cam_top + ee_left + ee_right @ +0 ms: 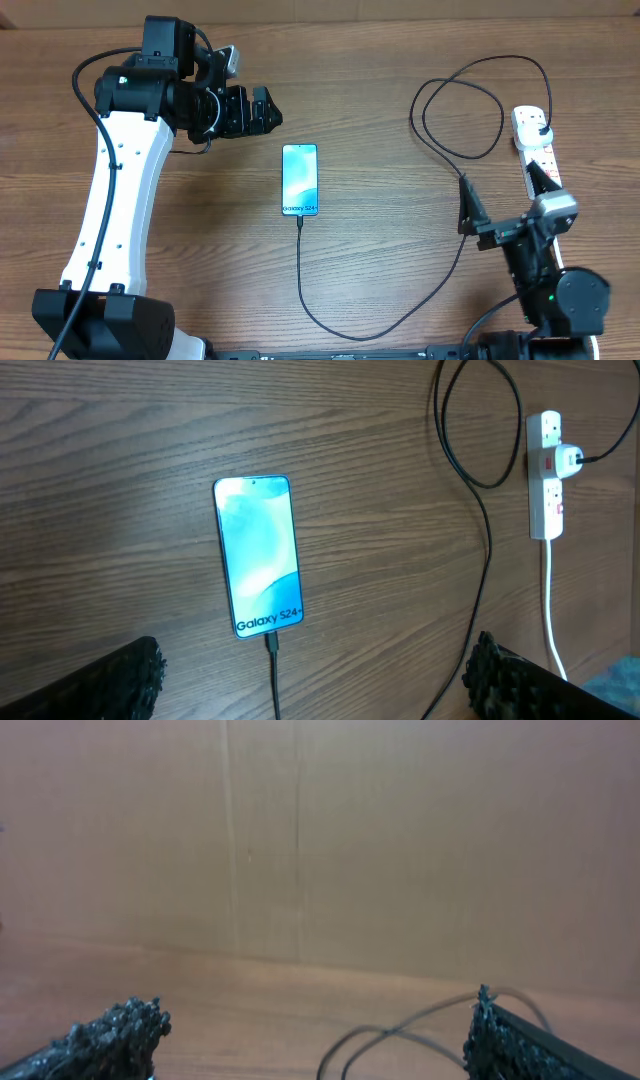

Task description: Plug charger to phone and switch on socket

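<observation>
The phone (300, 179) lies flat mid-table, its teal screen reading "Galaxy S24"; it also shows in the left wrist view (257, 554). The charger's black cable (302, 280) has its tip in the phone's bottom edge (271, 644), loops right and up, and its plug sits in the white socket strip (535, 142), also in the left wrist view (547, 475). My left gripper (266, 110) is open and empty, above and left of the phone. My right gripper (505, 190) is open and empty, just below the socket strip. The right wrist view shows only cable loops (420, 1025).
The white socket cord (553, 610) runs down from the strip toward the table's front right. A plain brown wall stands behind the table (320, 840). The left arm's white link (115, 200) spans the left side.
</observation>
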